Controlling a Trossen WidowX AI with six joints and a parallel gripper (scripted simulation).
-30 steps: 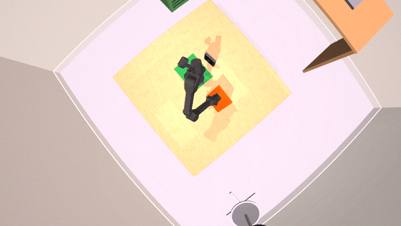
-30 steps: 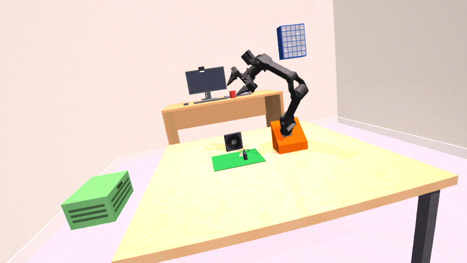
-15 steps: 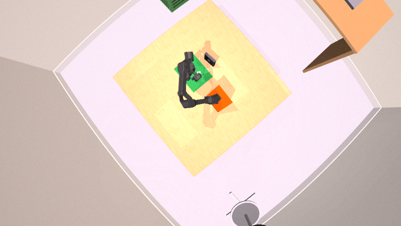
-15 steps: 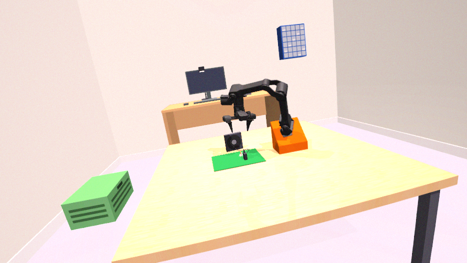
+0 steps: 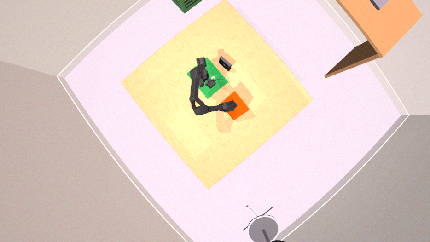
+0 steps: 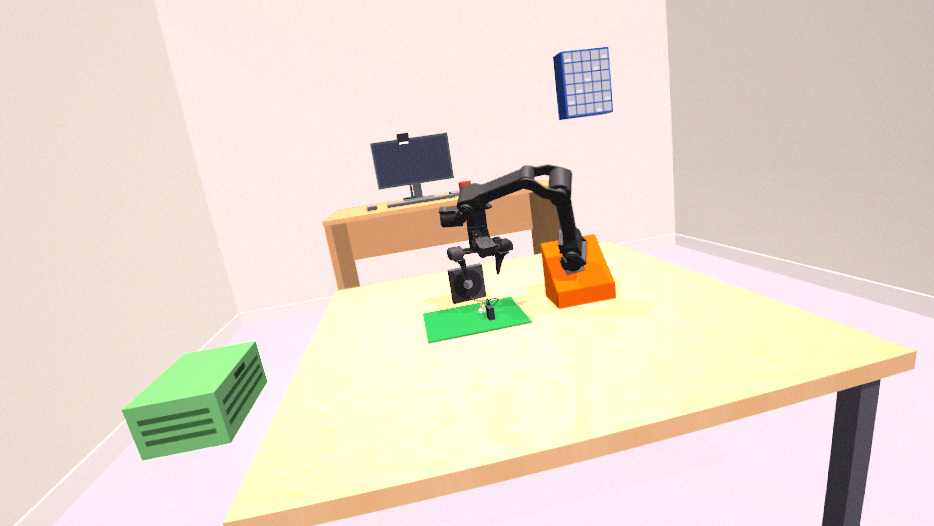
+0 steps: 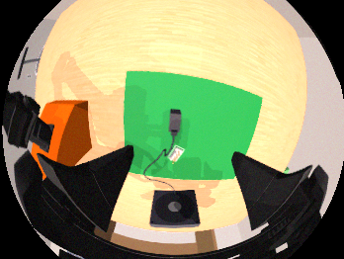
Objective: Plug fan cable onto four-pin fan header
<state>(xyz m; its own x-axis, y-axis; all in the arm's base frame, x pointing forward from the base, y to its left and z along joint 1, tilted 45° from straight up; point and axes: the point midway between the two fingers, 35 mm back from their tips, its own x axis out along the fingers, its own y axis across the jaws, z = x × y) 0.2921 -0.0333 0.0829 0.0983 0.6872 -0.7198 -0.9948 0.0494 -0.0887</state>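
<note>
The pincer (image 6: 480, 261) was held wide apart and empty above the green board (image 6: 457, 324). The thin cable (image 7: 158, 164) (unresolved from above) was traced only in the wrist view.

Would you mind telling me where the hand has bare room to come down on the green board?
The strip along the board's edge away from the fan is bare. It is crowded mid-board, where the dark plug, white header and cable sit. The open hand hangs above, touching nothing.
</note>
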